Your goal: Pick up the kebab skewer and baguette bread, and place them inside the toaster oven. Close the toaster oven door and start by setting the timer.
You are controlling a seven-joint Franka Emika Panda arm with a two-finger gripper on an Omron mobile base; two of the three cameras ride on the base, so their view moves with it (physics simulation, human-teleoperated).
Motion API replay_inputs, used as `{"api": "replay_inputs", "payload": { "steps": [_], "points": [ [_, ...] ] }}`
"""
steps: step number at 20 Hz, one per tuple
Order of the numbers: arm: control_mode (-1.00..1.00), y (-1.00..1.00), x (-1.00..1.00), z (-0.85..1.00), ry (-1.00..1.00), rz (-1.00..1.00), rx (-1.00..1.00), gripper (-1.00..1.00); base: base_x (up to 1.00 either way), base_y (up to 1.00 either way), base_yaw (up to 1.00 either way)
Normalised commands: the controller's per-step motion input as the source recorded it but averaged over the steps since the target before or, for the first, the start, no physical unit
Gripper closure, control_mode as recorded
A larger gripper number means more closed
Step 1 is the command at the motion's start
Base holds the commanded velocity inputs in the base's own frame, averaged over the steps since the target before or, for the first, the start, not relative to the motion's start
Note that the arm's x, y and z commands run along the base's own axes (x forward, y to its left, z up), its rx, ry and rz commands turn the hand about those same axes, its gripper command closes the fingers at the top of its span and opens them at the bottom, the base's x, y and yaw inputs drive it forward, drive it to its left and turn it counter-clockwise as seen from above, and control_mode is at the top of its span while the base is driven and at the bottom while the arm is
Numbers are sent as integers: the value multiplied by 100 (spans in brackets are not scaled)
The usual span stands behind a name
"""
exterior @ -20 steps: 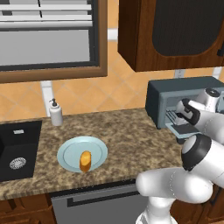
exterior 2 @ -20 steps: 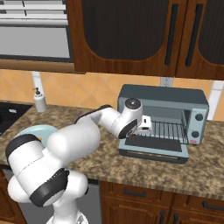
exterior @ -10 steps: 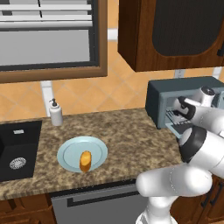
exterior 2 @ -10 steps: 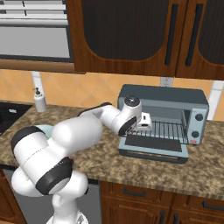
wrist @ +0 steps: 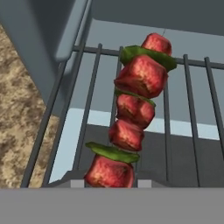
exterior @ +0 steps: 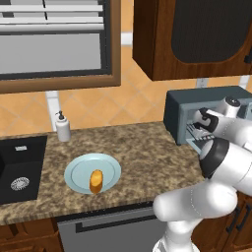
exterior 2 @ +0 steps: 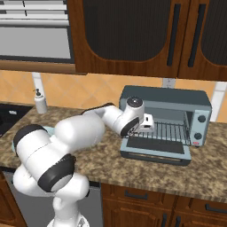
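Left base view, from the left: black sink (exterior: 19, 170) sunk in a speckled brown stone counter (exterior: 142, 157); white soap pump (exterior: 62, 127) at the wall; round pale-blue plate (exterior: 92, 173) carrying the stubby golden baguette (exterior: 96, 181), lying flat and well apart from the oven (exterior: 206, 115). At far right, oven's blue-grey side, with the white arm half hiding its mouth.

Right base view: pump (exterior 2: 40, 102) again at far left, then the oven (exterior 2: 166, 122) seen from the front. Boxy blue-grey shell, door (exterior 2: 155, 150) dropped flat onto the counter, thin wire rack (exterior 2: 170, 131) inside, two round knobs down the right panel. Gripper (exterior 2: 146, 126) poised at the left end of the opening, over the rack.

Hand view, close up: grey side wall at left, then dark parallel rack wires (wrist: 92, 105), then the skewer (wrist: 133, 109) held above them. Glossy red meat chunks alternating with flat green slices, tilted, lowest chunk clamped between the fingertips at the bottom edge.
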Motion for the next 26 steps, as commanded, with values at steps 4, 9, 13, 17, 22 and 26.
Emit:
{"api": "replay_inputs", "payload": {
  "steps": [4, 9, 13, 17, 22, 26],
  "points": [
    [-100, -1, -1, -18, 0, 0, 0, 100, 0, 0, 0],
    [-100, -8, -13, -11, 0, 0, 0, -100, 0, 0, 0],
    [-100, -7, -33, -16, 0, 0, 0, -100, 0, 0, 0],
    [-100, 0, -13, 32, -1, 0, 0, -100, 0, 0, 0],
    [-100, 8, -79, 67, 0, 0, 0, -100, 0, 0, 0],
    [-100, 73, -94, 29, 1, -4, 0, -100, 0, 0, 0]
  ]
}}
